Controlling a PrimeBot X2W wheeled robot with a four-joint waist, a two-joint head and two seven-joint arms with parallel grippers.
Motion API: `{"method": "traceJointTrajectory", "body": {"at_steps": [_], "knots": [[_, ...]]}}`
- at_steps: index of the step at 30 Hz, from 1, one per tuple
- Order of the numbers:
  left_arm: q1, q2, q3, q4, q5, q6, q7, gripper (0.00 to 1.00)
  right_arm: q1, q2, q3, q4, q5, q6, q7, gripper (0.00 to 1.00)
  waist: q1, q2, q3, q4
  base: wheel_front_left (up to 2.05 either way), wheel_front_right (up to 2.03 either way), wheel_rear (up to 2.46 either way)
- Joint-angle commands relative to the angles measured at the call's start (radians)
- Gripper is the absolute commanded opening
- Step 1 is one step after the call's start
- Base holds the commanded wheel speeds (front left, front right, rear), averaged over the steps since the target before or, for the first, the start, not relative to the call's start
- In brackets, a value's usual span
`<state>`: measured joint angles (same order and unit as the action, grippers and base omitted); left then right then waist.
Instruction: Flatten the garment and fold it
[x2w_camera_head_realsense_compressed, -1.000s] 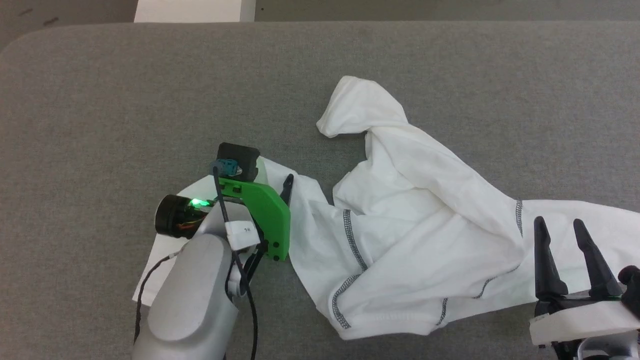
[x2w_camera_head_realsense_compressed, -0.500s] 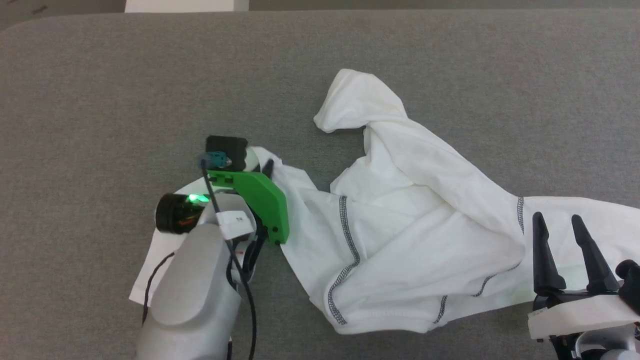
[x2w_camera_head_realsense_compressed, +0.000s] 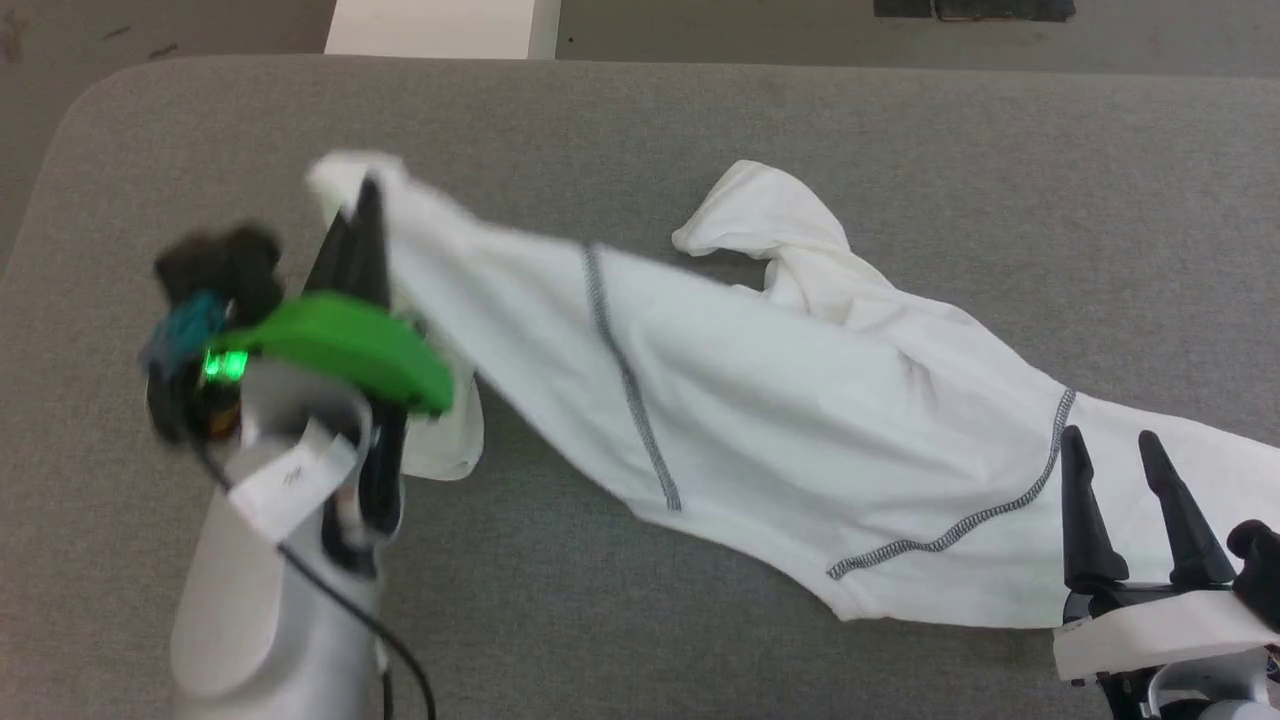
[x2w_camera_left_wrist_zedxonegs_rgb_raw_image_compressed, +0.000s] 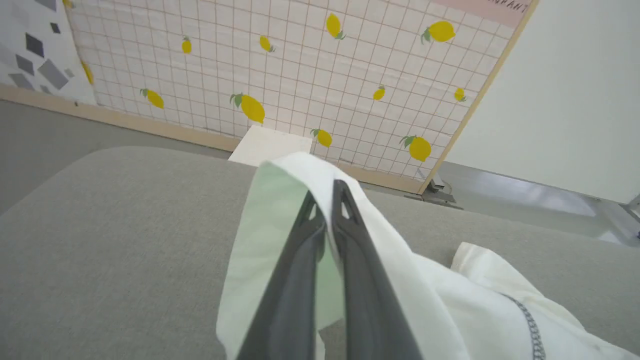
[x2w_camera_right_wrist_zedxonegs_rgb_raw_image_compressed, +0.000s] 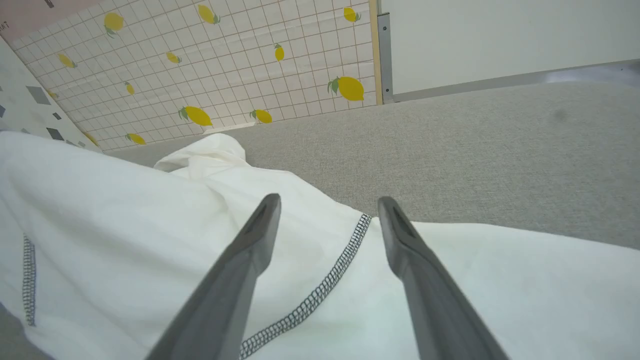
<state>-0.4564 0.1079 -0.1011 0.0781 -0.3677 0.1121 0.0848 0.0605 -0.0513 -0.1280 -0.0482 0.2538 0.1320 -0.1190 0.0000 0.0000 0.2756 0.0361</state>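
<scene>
Left wrist view shows my left gripper (x2w_camera_left_wrist_zedxonegs_rgb_raw_image_compressed: 327, 200) with its two fingers pressed together on a fold of the garment (x2w_camera_left_wrist_zedxonegs_rgb_raw_image_compressed: 450, 305), cloth draped down both sides of them. From that pinch the white fabric stretches across the grey table (x2w_camera_head_realsense_compressed: 900, 130) to my right gripper (x2w_camera_head_realsense_compressed: 1110, 445), whose fingers stand spread over the cloth beside a zigzag seam (x2w_camera_right_wrist_zedxonegs_rgb_raw_image_compressed: 310, 300), gripping nothing. A crumpled part lies nearer the far edge, well short of the white box (x2w_camera_head_realsense_compressed: 440, 28).
</scene>
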Motion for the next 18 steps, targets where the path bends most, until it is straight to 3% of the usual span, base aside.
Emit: {"method": "traceJointTrajectory", "body": {"at_steps": [1, 6, 9, 10, 11, 18], "knots": [[0.089, 0.001, 0.028, -0.007, -0.036, 0.028, -0.01, 0.0, 0.002, 0.001, 0.001, -0.001, 0.0, -0.001, 0.0, 1.0, 0.0, 0.0, 0.006, 0.001, 0.0, 0.0, 0.0], [0.276, -0.017, 0.106, 0.006, -0.075, 0.109, -0.049, 0.0, 0.0, 0.001, 0.001, 0.002, -0.002, -0.001, 0.003, 1.0, 0.0, 0.0, 0.02, 0.008, 0.0, 0.0, 0.0], [0.321, -0.028, 0.118, 0.038, -0.103, 0.11, -0.084, 0.0, -0.003, 0.001, -0.002, 0.002, -0.008, -0.001, 0.008, 1.0, 0.0, 0.0, 0.022, 0.019, 0.0, 0.0, 0.0], [0.322, -0.032, 0.117, 0.045, -0.113, 0.103, -0.1, 0.16, -0.003, 0.001, -0.002, 0.002, -0.011, -0.001, 0.01, 1.0, 0.0, 0.0, 0.021, 0.024, 0.0, 0.0, 0.0], [0.32, -0.035, 0.113, 0.049, -0.118, 0.094, -0.119, 1.0, -0.004, 0.001, -0.001, 0.002, -0.014, -0.001, 0.013, 1.0, 0.0, 0.0, 0.019, 0.029, 0.0, 0.0, 0.0], [0.268, -0.045, 0.086, 0.005, -0.134, 0.037, -0.255, 1.0, 0.005, 0.001, 0.007, -0.002, -0.021, -0.001, 0.027, 1.0, 0.0, 0.0, -0.016, 0.052, 0.0, 0.0, 0.0]]}}
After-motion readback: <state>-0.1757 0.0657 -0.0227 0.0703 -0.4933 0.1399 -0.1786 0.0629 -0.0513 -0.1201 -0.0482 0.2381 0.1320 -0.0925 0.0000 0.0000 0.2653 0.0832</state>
